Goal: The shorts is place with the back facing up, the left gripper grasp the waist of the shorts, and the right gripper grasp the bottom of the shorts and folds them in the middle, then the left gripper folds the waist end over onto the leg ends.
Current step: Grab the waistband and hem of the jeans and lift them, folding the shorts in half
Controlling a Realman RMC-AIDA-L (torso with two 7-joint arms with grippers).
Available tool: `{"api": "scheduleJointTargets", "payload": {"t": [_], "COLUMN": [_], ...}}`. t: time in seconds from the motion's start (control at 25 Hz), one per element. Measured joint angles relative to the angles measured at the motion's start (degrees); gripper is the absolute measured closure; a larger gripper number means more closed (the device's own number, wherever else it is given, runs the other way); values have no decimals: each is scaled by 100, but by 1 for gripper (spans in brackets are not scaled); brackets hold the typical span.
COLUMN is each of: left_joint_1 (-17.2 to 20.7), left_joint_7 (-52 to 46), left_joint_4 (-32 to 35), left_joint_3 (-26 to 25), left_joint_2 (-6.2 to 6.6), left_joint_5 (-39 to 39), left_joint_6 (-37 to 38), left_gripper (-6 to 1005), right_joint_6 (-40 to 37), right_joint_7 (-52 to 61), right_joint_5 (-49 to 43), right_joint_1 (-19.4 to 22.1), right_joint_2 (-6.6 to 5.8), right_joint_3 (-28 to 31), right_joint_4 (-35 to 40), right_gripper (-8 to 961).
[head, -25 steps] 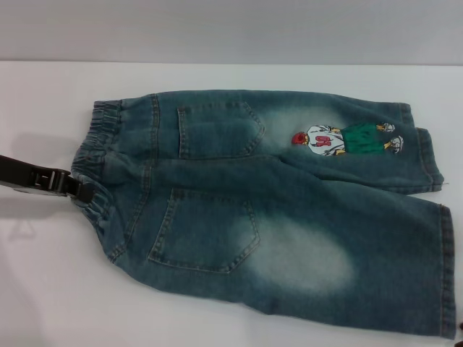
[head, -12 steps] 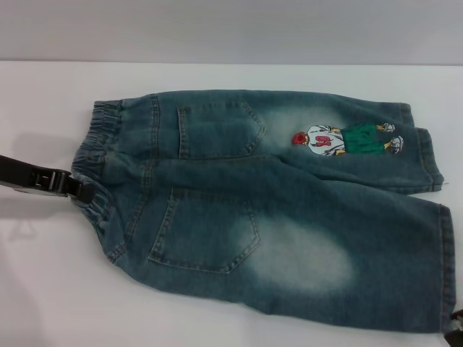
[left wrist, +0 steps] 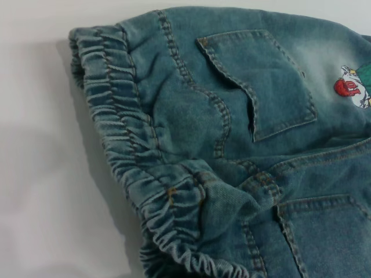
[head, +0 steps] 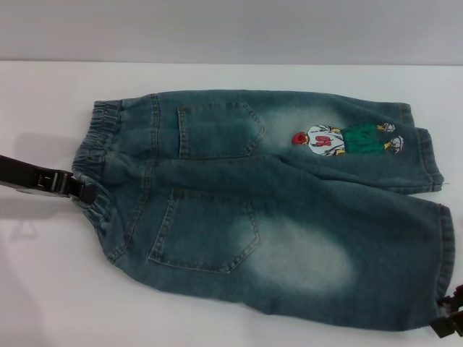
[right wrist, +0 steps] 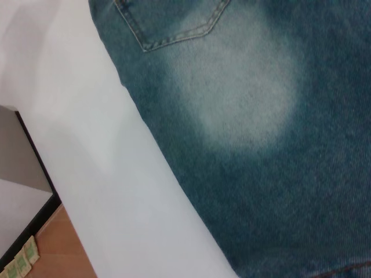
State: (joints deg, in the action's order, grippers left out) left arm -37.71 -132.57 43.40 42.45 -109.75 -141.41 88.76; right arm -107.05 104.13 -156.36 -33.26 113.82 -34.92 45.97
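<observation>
Shorts (head: 268, 210) flat, back up, waistband at left gripper (head: 81, 190), fingers closed on it. Right gripper (head: 450, 318) at near leg hem corner; fingers' state can't tell.

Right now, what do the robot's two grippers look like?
In the head view, the left gripper is black and flat, strap-like, with pale glints and a squarish buckle-like part. Only a dark, ridged bit of the right gripper shows at the frame corner. No cables or markings are visible.
</observation>
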Motion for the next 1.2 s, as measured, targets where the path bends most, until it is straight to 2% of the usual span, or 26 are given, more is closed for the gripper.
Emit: {"api": "scheduleJointTargets", "payload": {"t": [0.16, 0.28, 0.56, 1.0, 1.2], "left_joint_1": [0, 0, -2, -12, -26], "left_joint_7": [7, 10, 12, 12, 12], "left_joint_4": [0, 0, 2, 2, 2], "left_joint_3": [0, 0, 9, -5, 0], "left_joint_2": [-1, -1, -1, -1, -1], "left_joint_5": [0, 0, 0, 0, 0], "left_joint_6": [0, -2, -16, -26, -26], "left_gripper": [953, 953, 953, 953, 953], "right_joint_6": [1, 0, 13, 79, 79], "right_joint_7": [-6, -39, -118, -186, -186], "right_joint_5": [1, 1, 1, -10, -13], "right_joint_1": [-53, -113, -154, -148, -137], "right_joint_2": [43, 123, 147, 148, 153], "right_joint_3": [-5, -13, -56, -103, -111], "right_joint_4": [0, 0, 0, 0, 0], "right_gripper": [444, 445, 447, 674, 876]}}
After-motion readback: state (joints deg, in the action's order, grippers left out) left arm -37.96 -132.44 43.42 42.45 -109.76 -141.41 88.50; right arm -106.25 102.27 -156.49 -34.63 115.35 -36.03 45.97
